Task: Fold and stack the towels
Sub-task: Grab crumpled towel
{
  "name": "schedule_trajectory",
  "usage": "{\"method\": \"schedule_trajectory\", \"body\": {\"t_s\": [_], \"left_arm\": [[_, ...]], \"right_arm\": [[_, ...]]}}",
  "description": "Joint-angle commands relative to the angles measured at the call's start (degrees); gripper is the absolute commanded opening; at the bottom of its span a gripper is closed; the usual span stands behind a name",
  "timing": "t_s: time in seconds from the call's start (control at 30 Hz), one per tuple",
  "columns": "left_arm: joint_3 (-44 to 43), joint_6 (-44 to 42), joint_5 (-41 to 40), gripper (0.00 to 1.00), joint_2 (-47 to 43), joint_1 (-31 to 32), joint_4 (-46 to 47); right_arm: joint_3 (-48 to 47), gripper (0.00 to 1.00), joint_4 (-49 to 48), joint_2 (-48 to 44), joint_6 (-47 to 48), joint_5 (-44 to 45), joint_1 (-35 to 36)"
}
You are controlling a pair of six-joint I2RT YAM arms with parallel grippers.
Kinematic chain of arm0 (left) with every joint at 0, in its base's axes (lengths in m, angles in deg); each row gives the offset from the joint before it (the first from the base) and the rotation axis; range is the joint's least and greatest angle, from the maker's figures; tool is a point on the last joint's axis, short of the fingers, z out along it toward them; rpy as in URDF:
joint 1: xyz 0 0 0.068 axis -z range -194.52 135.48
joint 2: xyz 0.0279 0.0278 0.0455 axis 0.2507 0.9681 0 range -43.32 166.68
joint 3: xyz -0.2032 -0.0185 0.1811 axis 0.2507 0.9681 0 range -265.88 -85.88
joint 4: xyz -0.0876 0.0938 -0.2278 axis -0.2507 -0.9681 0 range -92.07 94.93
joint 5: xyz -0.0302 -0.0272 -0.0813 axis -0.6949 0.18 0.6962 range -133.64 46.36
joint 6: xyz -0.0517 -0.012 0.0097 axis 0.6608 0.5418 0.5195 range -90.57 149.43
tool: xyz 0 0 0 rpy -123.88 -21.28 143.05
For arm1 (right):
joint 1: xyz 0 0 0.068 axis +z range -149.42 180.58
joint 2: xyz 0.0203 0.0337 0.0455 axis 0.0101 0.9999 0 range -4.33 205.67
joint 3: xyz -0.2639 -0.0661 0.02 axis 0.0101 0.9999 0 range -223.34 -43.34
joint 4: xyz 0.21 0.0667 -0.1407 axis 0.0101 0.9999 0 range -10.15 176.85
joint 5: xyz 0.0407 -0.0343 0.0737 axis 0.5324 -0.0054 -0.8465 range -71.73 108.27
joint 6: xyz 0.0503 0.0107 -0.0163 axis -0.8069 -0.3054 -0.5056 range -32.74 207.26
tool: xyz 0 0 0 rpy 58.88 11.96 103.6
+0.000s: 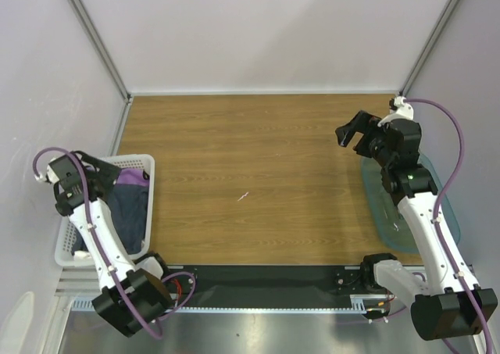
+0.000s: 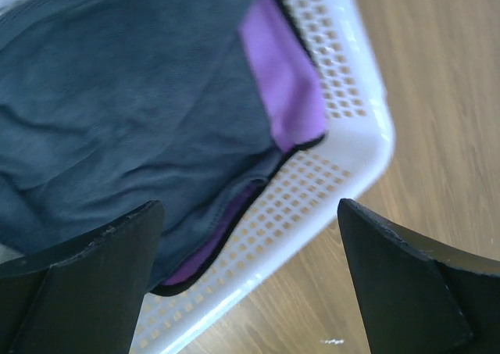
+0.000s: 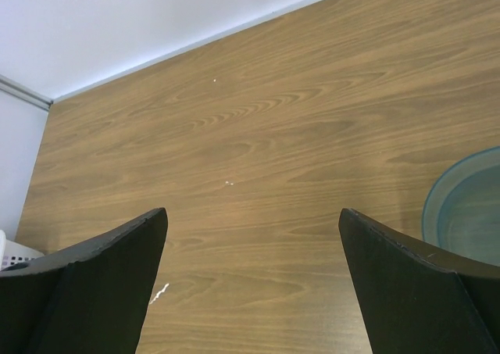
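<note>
A dark navy towel (image 1: 129, 213) (image 2: 117, 96) lies crumpled in the white perforated basket (image 1: 150, 205) (image 2: 320, 190) at the table's left edge. A purple towel (image 1: 133, 176) (image 2: 285, 80) with a dark hem lies partly under the navy one, against the basket's far wall. My left gripper (image 1: 101, 174) (image 2: 250, 205) hovers open above the basket with nothing between its fingers. My right gripper (image 1: 355, 134) (image 3: 254, 212) hangs open over bare wood at the right side of the table, also holding nothing.
A translucent teal bin (image 1: 414, 205) (image 3: 469, 209) sits at the right, under the right arm. A small white speck (image 1: 244, 195) (image 3: 158, 293) lies on the wooden table (image 1: 250, 151). Pale walls close in the back and sides.
</note>
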Motion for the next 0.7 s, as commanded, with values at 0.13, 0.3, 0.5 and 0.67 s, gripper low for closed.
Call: {"method": "schedule_trajectory", "body": {"t_s": [0.13,0.3,0.5,0.67], "left_arm": [[6.1,13.0,-8.7,0.98,0.9,-3.1,4.8],[13.1,20.6,-15.8,0.95,-1.2,-3.0,11.2],[17.1,19.6,-22.4,0.88,-0.5,-2.8,16.8],[18.3,15.2,-16.8,0.85,6.6,-2.4,23.8]], "right_arm": [[0.5,1.00,-3.0,0.9,-0.1,0.8,0.1],[-1.9,1.00,-1.8,4.3,0.1,0.3,0.1],[-4.9,1.00,-0.2,7.3,-0.9,0.3,0.1],[-4.7,1.00,-1.1,7.6,-3.6,0.5,0.1]]}}
